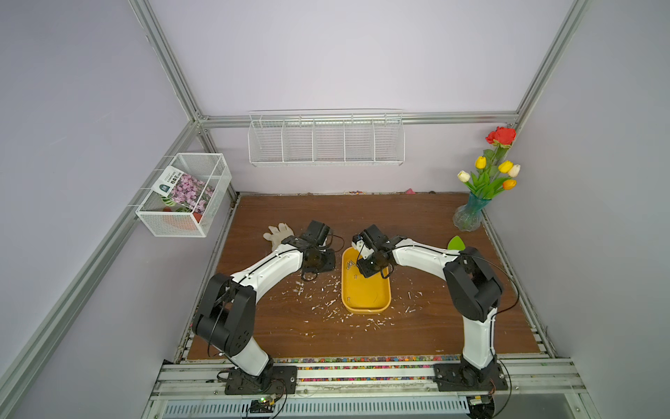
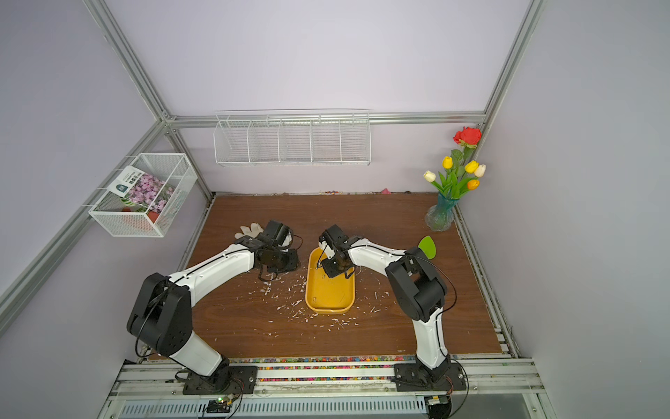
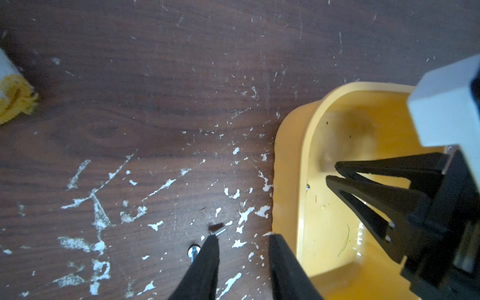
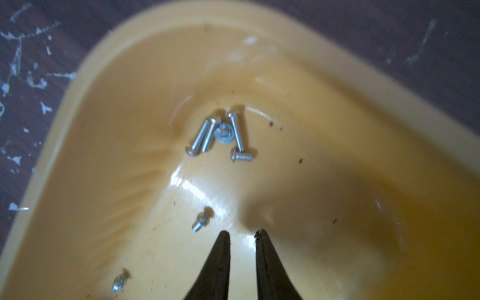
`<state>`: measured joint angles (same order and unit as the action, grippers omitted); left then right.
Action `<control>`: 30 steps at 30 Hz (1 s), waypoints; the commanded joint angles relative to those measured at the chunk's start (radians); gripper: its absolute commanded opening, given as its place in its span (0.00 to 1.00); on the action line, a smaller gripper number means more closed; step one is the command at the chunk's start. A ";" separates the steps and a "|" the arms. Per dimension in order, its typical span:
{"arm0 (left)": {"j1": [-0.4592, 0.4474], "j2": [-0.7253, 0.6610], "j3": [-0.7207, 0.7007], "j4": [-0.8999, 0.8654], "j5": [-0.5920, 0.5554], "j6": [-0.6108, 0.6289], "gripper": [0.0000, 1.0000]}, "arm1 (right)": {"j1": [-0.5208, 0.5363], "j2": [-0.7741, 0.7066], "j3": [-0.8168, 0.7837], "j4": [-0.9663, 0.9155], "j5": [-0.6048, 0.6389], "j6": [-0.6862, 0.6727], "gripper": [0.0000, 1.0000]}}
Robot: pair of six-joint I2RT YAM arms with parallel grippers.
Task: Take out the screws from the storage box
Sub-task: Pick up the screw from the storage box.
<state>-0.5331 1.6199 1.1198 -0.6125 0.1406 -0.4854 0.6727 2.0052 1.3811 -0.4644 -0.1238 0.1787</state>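
The yellow storage box point(image 1: 366, 310) point(image 2: 328, 309) lies mid-table. Several small silver screws point(image 4: 223, 135) cluster in one rounded end of it, and two single screws point(image 4: 201, 220) lie nearer my right gripper point(image 4: 242, 232). That gripper hangs low inside the box with its jaws a little apart and nothing between them; the left wrist view also shows it point(image 3: 332, 171). My left gripper point(image 3: 244, 235) is open over the bare table just outside the box wall point(image 3: 288, 181). Two screws point(image 3: 220, 232) lie on the wood by its fingertip point(image 3: 211, 249).
White flecks of debris point(image 1: 326, 294) litter the wood around the box. A white glove point(image 1: 277, 234) lies behind the left arm. A vase of flowers point(image 1: 469, 216) and a green piece point(image 1: 456, 243) sit far right. Wire baskets point(image 1: 185, 196) hang on the walls.
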 commanded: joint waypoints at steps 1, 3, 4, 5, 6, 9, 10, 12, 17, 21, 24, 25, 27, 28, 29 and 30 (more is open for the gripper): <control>0.008 -0.010 -0.027 0.023 0.015 -0.004 0.37 | 0.003 0.028 0.023 0.071 0.016 -0.016 0.25; 0.012 -0.011 -0.039 0.028 0.014 -0.006 0.37 | 0.003 0.044 0.048 0.068 0.011 -0.016 0.25; 0.013 -0.012 -0.047 0.030 0.014 -0.007 0.37 | 0.004 0.056 0.064 0.063 0.004 -0.019 0.25; 0.015 -0.014 -0.054 0.032 0.015 -0.006 0.37 | 0.004 0.064 0.071 0.065 0.000 -0.021 0.25; 0.016 -0.013 -0.061 0.035 0.017 -0.005 0.37 | 0.004 0.072 0.085 0.065 -0.003 -0.021 0.25; 0.019 -0.016 -0.074 0.037 0.017 -0.002 0.37 | 0.004 0.094 0.115 0.063 -0.010 -0.020 0.26; 0.019 -0.016 -0.077 0.037 0.017 -0.003 0.37 | 0.004 0.102 0.126 0.059 -0.015 -0.020 0.26; 0.022 -0.017 -0.081 0.038 0.016 -0.003 0.38 | 0.005 0.127 0.153 0.041 -0.025 -0.017 0.27; 0.025 -0.020 -0.086 0.037 0.016 0.002 0.38 | 0.007 0.153 0.175 0.032 -0.037 -0.016 0.29; 0.028 -0.017 -0.091 0.036 0.018 0.003 0.38 | 0.013 0.165 0.190 0.006 -0.038 -0.024 0.29; 0.030 -0.010 -0.093 0.035 0.018 0.002 0.38 | 0.022 0.171 0.201 -0.012 -0.017 -0.040 0.29; 0.030 -0.009 -0.094 0.037 0.020 0.002 0.38 | 0.024 0.176 0.207 -0.019 -0.011 -0.045 0.29; 0.030 -0.005 -0.096 0.040 0.023 0.000 0.38 | 0.027 0.186 0.221 -0.035 -0.004 -0.054 0.26; 0.030 -0.005 -0.097 0.040 0.024 0.001 0.38 | 0.028 0.187 0.222 -0.036 -0.001 -0.059 0.25; 0.030 -0.004 -0.097 0.040 0.023 0.000 0.38 | 0.030 0.186 0.222 -0.036 0.001 -0.063 0.24; 0.030 -0.004 -0.096 0.039 0.022 0.001 0.38 | 0.030 0.188 0.224 -0.038 0.000 -0.067 0.22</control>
<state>-0.5095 1.6192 1.0382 -0.5804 0.1566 -0.4858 0.6949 2.1666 1.5856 -0.4648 -0.1406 0.1410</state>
